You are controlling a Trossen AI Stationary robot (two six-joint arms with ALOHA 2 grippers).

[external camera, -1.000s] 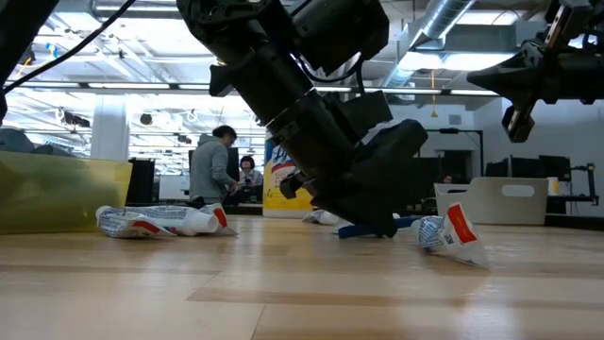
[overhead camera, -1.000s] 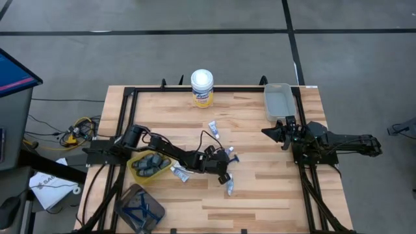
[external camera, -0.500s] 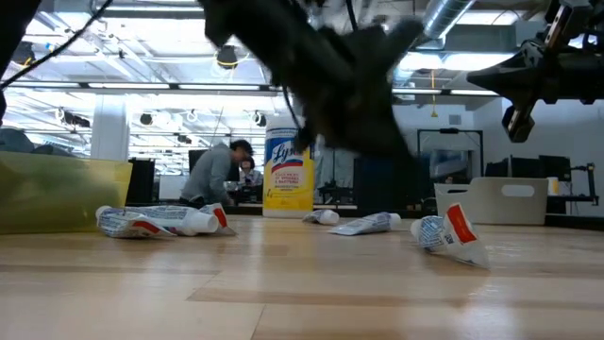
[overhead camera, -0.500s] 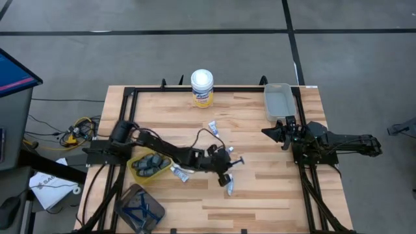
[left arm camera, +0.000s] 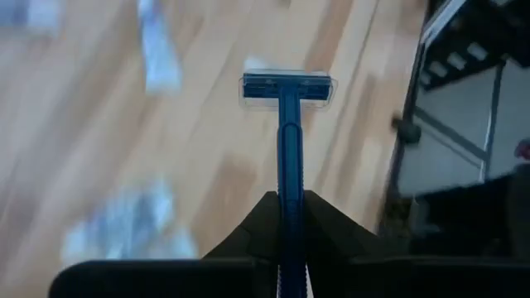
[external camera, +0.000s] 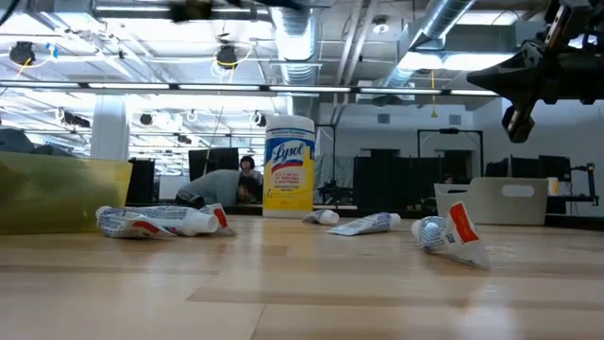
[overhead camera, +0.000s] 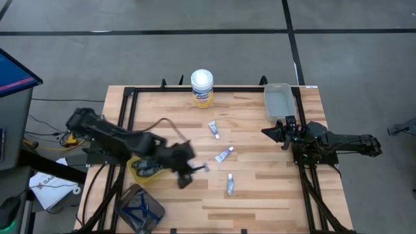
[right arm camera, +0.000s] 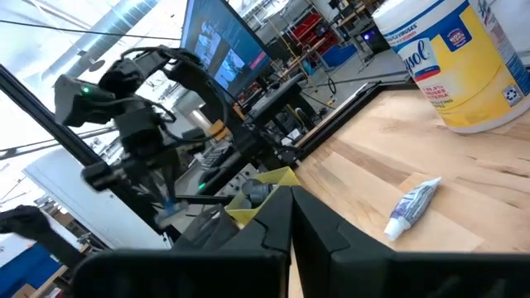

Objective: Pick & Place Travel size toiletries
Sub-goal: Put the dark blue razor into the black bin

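My left gripper [overhead camera: 193, 170] hangs above the table's left half, shut on a thin blue razor [left arm camera: 288, 124] whose head [overhead camera: 205, 168] sticks out toward the right. Three small white tubes [overhead camera: 213, 129] [overhead camera: 223, 154] [overhead camera: 229, 184] lie flat on the wood at mid-table; a further tube [external camera: 160, 220] shows in the low view. A yellow tray [overhead camera: 138, 160] of dark grey sticks sits beneath the left arm. My right gripper [overhead camera: 268, 132] waits shut at the right side, holding nothing. My left gripper pinches the razor's handle [left arm camera: 289, 203] between its two fingers, at the end away from the head. The fingers lie along the handle and slant downward from the table's left. The razor is lifted clear of the table, its head [left arm camera: 287, 87] pointing out past the fingertips.
A tall white canister with a yellow label [overhead camera: 202, 88] stands at the far edge. A grey bin [overhead camera: 278, 101] sits at the far right corner. A dark container with blue razors [overhead camera: 140, 208] lies at the near left corner. People show in the room beyond [external camera: 222, 184].
My left gripper has risen fast from the table's middle and drawn back toward the left edge, tipping less steeply downward. The blue razor, which lay on the wood under it, has been lifted clear with it. The tubes have stayed where they were.
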